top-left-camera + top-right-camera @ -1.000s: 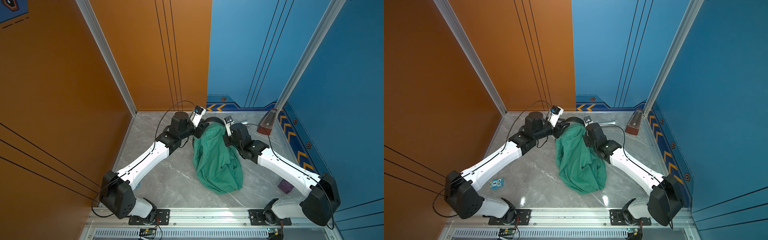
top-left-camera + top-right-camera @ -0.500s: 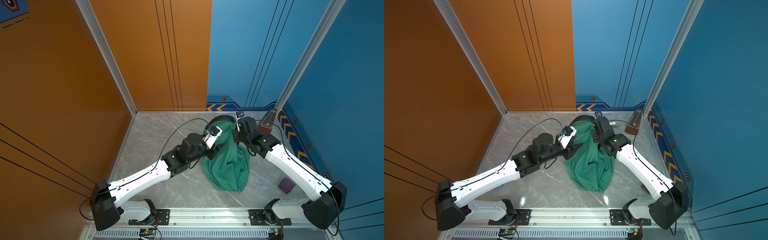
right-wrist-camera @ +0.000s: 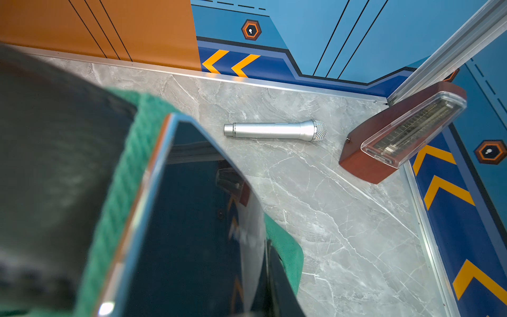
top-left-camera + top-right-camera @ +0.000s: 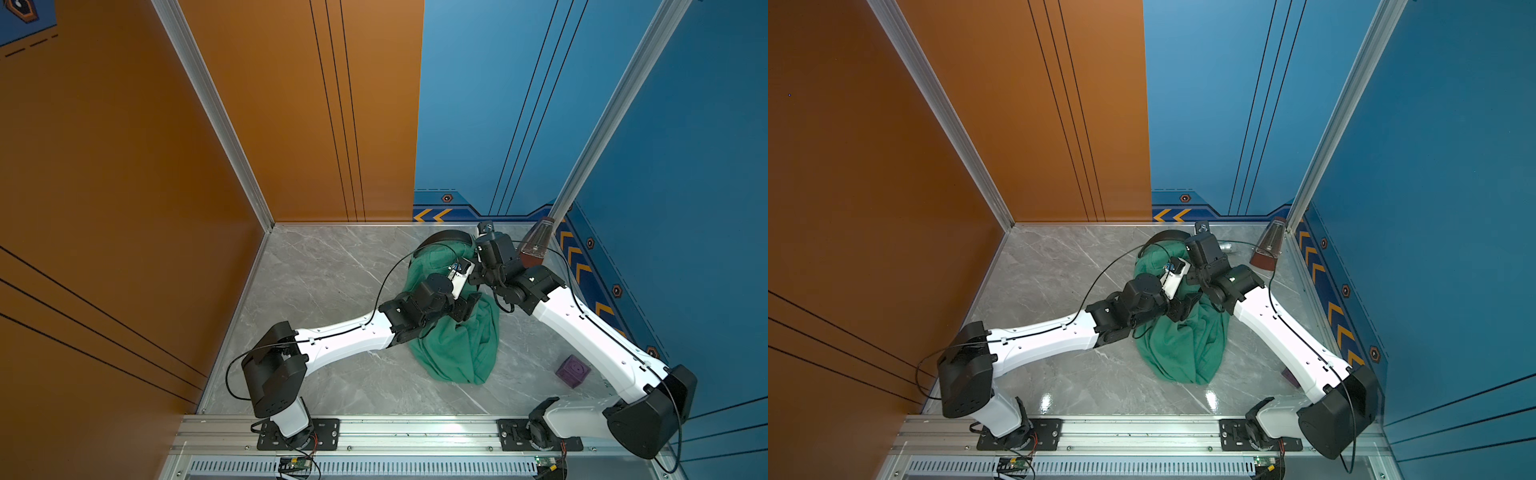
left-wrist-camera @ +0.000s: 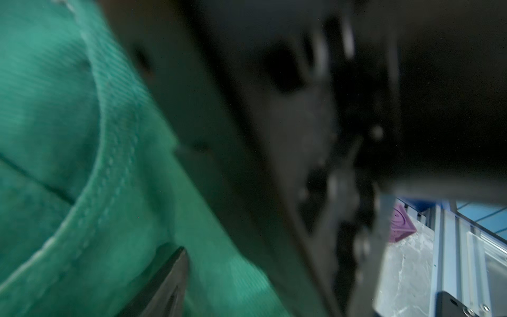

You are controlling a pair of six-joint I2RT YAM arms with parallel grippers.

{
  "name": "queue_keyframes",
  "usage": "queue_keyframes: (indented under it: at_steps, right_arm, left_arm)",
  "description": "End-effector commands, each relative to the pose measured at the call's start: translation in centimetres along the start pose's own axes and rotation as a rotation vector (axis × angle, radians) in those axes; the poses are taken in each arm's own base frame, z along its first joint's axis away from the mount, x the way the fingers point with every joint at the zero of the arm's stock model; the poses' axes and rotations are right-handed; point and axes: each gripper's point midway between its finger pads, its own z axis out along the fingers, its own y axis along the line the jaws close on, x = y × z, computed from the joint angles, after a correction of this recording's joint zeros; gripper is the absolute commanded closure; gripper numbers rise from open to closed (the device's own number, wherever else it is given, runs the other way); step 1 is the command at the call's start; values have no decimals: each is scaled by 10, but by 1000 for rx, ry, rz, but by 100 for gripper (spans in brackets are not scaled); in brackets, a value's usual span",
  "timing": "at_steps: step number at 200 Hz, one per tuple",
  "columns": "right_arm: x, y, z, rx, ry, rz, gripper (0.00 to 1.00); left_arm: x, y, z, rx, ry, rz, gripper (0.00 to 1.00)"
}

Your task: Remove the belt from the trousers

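Saw trousers (image 4: 457, 349) heaped right of centre on worktop (image 4: 332, 270), top end raised at R pincer (image 4: 473, 249). Looked clenched on waistband, w/ green cloth between fingers (image 3: 192, 219) in wrist view. Found belt (image 4: 446, 236) threaded in waistband, arching black over the top, near back edge. Had L pincer (image 4: 466, 306) low over cloth mid-heap; it was open, wrist view blurred. Noted plenty of bare worktop twd orange wall & front rail. Found right side tighter: cube (image 4: 573, 371) by R arm, metronome (image 4: 536, 249) in back corner, mic (image 3: 274, 131) along back edge.
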Motion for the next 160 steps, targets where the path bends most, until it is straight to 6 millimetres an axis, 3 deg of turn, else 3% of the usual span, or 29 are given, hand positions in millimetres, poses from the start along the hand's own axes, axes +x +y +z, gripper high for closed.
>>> queue_keyframes:
  at_steps: [1, 17, 25, 46, 79, 109, 116, 120, 160]
  right_arm:
    - [-24, 0, -16, -9, -80, 72, 100]
    - [-23, -4, -18, -1, -82, 62, 100]
    - [-21, -6, -17, 5, -79, 54, 100]
    - [-13, -18, -15, 33, -67, 35, 100]
    - [8, -37, 1, 72, -16, 24, 100]
    - [19, -43, 11, 74, 12, 44, 100]
    - [18, -43, 12, 69, 12, 51, 100]
    - [17, -42, 12, 62, 9, 56, 100]
    - [-7, -33, 0, -17, -88, 180, 100]
  left_arm:
    - [-14, 20, 8, -97, -63, -79, 56]
    - [-18, 40, 7, -124, -70, -117, 90]
    - [-23, 46, 3, -121, -77, -117, 100]
    - [-45, 59, -17, -106, -117, -80, 100]
    - [-82, 85, -64, -105, -212, -93, 100]
    - [-93, 110, -98, -130, -291, -147, 100]
    - [-91, 117, -101, -139, -302, -176, 100]
    - [-77, 123, -99, -152, -279, -188, 100]
    - [-28, 152, -82, -159, -212, -380, 100]
